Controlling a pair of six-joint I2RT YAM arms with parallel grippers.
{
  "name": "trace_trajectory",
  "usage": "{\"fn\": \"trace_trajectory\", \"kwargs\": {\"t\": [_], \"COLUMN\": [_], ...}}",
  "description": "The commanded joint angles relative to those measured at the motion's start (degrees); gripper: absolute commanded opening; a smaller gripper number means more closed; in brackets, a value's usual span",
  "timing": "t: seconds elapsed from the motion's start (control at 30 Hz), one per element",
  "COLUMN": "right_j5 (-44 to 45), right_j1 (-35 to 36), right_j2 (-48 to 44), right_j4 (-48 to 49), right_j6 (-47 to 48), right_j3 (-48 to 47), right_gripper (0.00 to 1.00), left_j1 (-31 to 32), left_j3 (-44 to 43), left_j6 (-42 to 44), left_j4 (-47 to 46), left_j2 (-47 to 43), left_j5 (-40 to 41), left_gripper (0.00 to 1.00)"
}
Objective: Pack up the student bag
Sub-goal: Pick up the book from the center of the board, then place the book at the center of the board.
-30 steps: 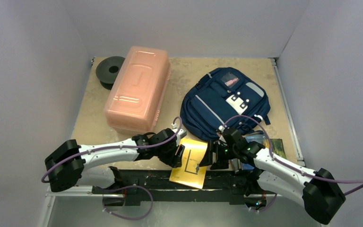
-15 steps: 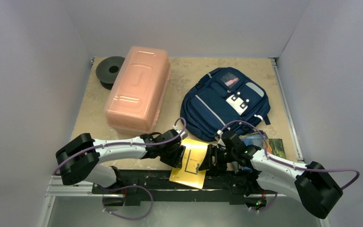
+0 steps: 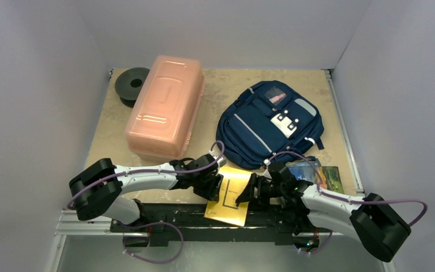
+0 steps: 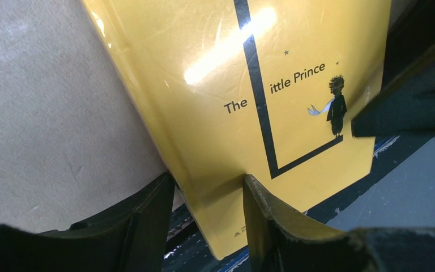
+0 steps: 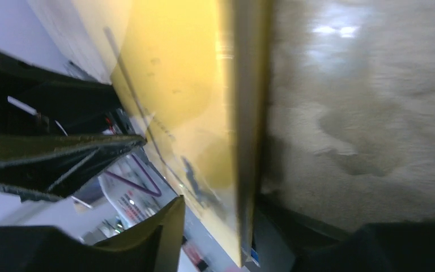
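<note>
Book [image 3: 227,195] before bag [image 3: 269,122]; box [image 3: 164,105] left

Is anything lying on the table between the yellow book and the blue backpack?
Nothing visible does: only a narrow strip of bare tabletop separates the yellow book from the blue backpack.

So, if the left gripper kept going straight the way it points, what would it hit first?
The yellow book: in the wrist view its edge sits between the open fingers of the left gripper, so contact looks almost immediate. Beyond the book, the right gripper faces in from the other side.
</note>
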State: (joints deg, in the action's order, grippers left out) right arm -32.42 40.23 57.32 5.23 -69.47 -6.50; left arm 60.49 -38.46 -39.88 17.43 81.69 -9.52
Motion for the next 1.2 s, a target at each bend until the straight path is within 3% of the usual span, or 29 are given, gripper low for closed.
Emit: {"fn": "trace_trajectory", "kwargs": {"t": [0.0,0.1,0.13,0.23,0.4,0.53,0.63,0.73,0.9,0.93,1.0,1.03,1.1,1.17], "right_j5": [2.92,0.34,-0.11,0.39,0.58,2.79,3.55,7.1,9.65,9.97,10.16,11.76,18.02,25.1], "right_j1": [-0.02,0.1,0.11,0.11,0.06,0.07,0.29,2.25,3.85,4.0,4.03,4.06,3.61,0.58], "right_j2": [-0.35,-6.01,-8.75,-17.97,-25.94,-18.03,-10.13,1.94,14.1,15.46,15.51,14.58,11.71,8.93], "right_j4": [10.44,10.07,8.01,-1.81,-2.65,-3.56,15.14,6.78,5.78,4.13,1.93,-2.13,-10.93,-18.75], "right_j6": [-6.3,-10.14,-10.87,-10.09,-11.9,-6.1,-8.75,4.14,13.89,15.71,17.64,19.54,23.5,27.36], "right_j3": [0.52,0.64,0.08,-4.1,-9.39,-11.5,-7.14,-16.42,-22.03,-23.02,-23.5,-24.77,-27.99,-30.18], "right_gripper": [0.41,0.02,0.0,0.0,0.0,0.0,0.0,0.0,0.0,0.1,0.45,0.55,0.72,0.8], "left_j1": [0.18,0.1,0.07,-0.13,-3.83,-7.64,-9.15,-9.33,-9.42,-9.39,-9.35,-9.41,-9.37,-9.41], "left_j3": [0.44,-0.74,-1.83,-7.81,-18.73,-19.66,-19.21,-17.17,-13.39,-13.1,-12.61,-12.5,-12.45,-12.77], "left_j6": [-0.22,0.09,0.51,2.65,4.22,6.19,6.48,6.1,5.06,5.03,4.8,4.63,4.29,3.57], "left_j4": [-1.15,3.46,5.69,15.24,26.89,26.77,27.15,24.5,19.15,18.26,16.65,15.37,12.68,9.52], "left_j2": [-3.35,-12.02,-15.6,-24.51,-33.06,-34.01,-31.88,-30.27,-27.68,-27.07,-25.65,-24.91,-23.0,-20.83], "left_j5": [-0.57,3.53,5.55,11.46,20.59,19.09,18.12,16.34,12.53,11.87,10.75,10.1,8.32,6.85], "left_gripper": [0.49,0.54,0.56,0.64,0.73,0.75,0.75,0.74,0.74,0.74,0.74,0.75,0.75,0.74]}}
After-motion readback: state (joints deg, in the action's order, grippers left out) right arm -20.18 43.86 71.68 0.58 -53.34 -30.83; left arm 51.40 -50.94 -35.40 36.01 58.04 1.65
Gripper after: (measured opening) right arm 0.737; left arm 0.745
